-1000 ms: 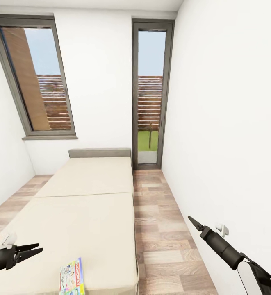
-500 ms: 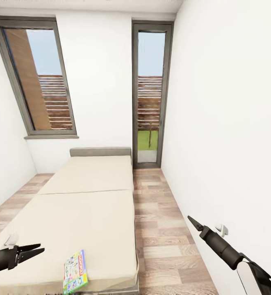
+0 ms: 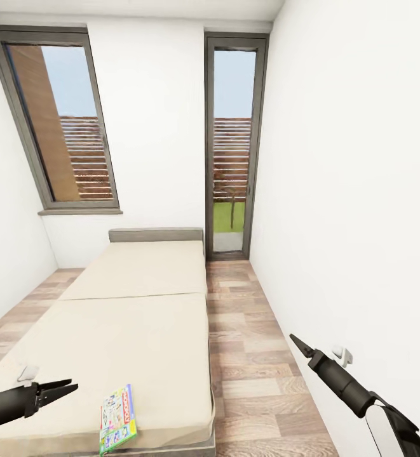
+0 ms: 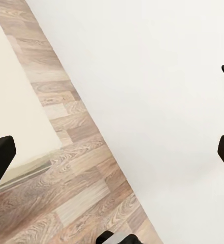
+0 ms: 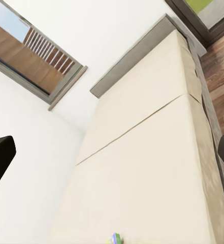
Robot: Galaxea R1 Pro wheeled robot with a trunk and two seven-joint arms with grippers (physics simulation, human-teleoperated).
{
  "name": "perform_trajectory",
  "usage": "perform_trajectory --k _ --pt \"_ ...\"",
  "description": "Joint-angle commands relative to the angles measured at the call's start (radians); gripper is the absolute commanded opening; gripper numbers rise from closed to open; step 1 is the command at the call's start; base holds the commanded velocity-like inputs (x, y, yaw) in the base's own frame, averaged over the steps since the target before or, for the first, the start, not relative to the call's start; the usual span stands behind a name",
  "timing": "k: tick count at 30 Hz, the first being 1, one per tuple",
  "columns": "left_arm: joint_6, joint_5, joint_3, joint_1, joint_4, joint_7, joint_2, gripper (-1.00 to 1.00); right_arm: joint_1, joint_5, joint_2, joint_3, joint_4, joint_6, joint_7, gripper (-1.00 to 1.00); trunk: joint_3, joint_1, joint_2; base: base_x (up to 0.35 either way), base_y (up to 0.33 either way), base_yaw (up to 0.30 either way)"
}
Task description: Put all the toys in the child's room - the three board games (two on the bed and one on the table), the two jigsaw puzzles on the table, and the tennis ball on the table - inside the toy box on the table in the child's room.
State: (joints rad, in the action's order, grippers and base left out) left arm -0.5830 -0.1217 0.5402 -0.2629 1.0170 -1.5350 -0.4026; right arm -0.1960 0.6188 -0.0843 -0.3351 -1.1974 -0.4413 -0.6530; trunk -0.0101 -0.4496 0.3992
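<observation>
One board game (image 3: 117,416), a thin box with a white, green and yellow printed lid, lies flat near the foot edge of the bed (image 3: 133,317); a sliver of it shows as the board game (image 5: 115,238) in the right wrist view. My left gripper (image 3: 67,388) hovers open over the near mattress, a short way left of that box. My right gripper (image 3: 297,344) hangs open over the floor between bed and right wall, empty. In the wrist views the left gripper (image 4: 112,152) and right gripper (image 5: 112,152) have their fingers wide apart. The table and toy box are out of view.
The bed's grey headboard (image 3: 155,235) stands against the far wall under a slanted window (image 3: 60,127). A tall glass door (image 3: 232,146) is at the far right. A strip of wood-plank floor (image 3: 254,355) runs between the bed and the white right wall (image 3: 362,190).
The whole view has pulled back slightly, so the bed's foot edge shows under the board game. My left gripper has drifted a little to the right; the right arm is almost still.
</observation>
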Motion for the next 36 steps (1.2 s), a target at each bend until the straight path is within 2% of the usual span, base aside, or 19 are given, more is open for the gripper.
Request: perform_trajectory --k 1,4,6,7,9,11,14,19,23,25,26,31,36 --pt "-0.017 -0.01 0.003 -0.001 0.0 0.009 0.008 1.0 0.0 0.008 0.0 -0.001 -0.001 -0.008 -0.001 1.0 0.0 0.0 0.001 0.0 0.0 0.0" --pt "-0.078 -0.009 0.003 -0.002 -0.001 0.112 0.043 1.0 0.0 0.007 0.001 0.003 -0.005 -0.008 0.0 1.0 0.0 0.0 0.001 0.0 0.0 0.0" --pt "-0.101 -0.009 0.003 -0.002 -0.001 0.151 0.06 1.0 0.0 0.007 0.001 0.01 -0.005 -0.007 0.001 1.0 0.0 0.0 0.001 0.0 0.0 0.0" --pt "-0.119 -0.009 0.002 -0.002 -0.001 0.184 0.081 1.0 0.0 0.006 0.001 0.019 -0.006 -0.006 0.002 1.0 0.004 -0.004 0.008 0.0 0.0 0.0" --pt "-0.134 -0.009 0.003 -0.003 -0.001 0.219 0.11 1.0 0.0 0.006 0.001 0.034 -0.008 -0.006 0.002 1.0 0.01 -0.012 0.022 0.0 0.0 0.0" --pt "-0.142 -0.01 0.005 -0.003 -0.002 0.24 0.127 1.0 0.0 0.006 0.001 0.047 -0.012 -0.005 0.002 1.0 0.016 -0.02 0.036 0.0 0.0 0.0" --pt "-0.148 -0.01 0.019 -0.003 -0.005 0.253 0.139 1.0 0.0 0.006 0.002 0.055 -0.029 -0.005 0.002 1.0 0.025 -0.031 0.057 0.0 0.0 0.0" --pt "-0.151 -0.009 0.06 -0.006 -0.014 0.277 0.146 1.0 0.01 0.006 0.002 0.063 -0.14 -0.01 0.003 1.0 0.041 -0.05 0.092 0.0 0.0 0.0" --pt "-0.152 -0.009 0.073 -0.008 -0.022 0.33 0.159 1.0 0.014 0.007 0.005 0.079 -0.262 -0.018 0.003 1.0 0.054 -0.066 0.12 0.0 0.0 0.0" --pt "-0.151 -0.009 0.075 -0.009 -0.026 0.354 0.167 1.0 0.014 0.008 0.006 0.089 -0.285 -0.019 0.003 1.0 0.06 -0.073 0.134 0.0 0.0 0.0" --pt "-0.151 -0.009 0.076 -0.009 -0.032 0.388 0.175 1.0 0.013 0.009 0.007 0.104 -0.302 -0.019 0.003 1.0 0.063 -0.077 0.141 0.0 0.0 0.0" --pt "-0.151 -0.009 0.078 -0.01 -0.039 0.426 0.183 1.0 0.013 0.013 0.008 0.151 -0.309 -0.024 0.038 1.0 0.079 -0.096 0.176 0.0 0.0 0.0" --pt "-0.151 -0.009 0.077 -0.01 -0.053 0.435 0.183 1.0 0.013 0.016 0.009 0.167 -0.307 -0.023 0.079 1.0 0.094 -0.115 0.211 0.0 0.0 0.0"
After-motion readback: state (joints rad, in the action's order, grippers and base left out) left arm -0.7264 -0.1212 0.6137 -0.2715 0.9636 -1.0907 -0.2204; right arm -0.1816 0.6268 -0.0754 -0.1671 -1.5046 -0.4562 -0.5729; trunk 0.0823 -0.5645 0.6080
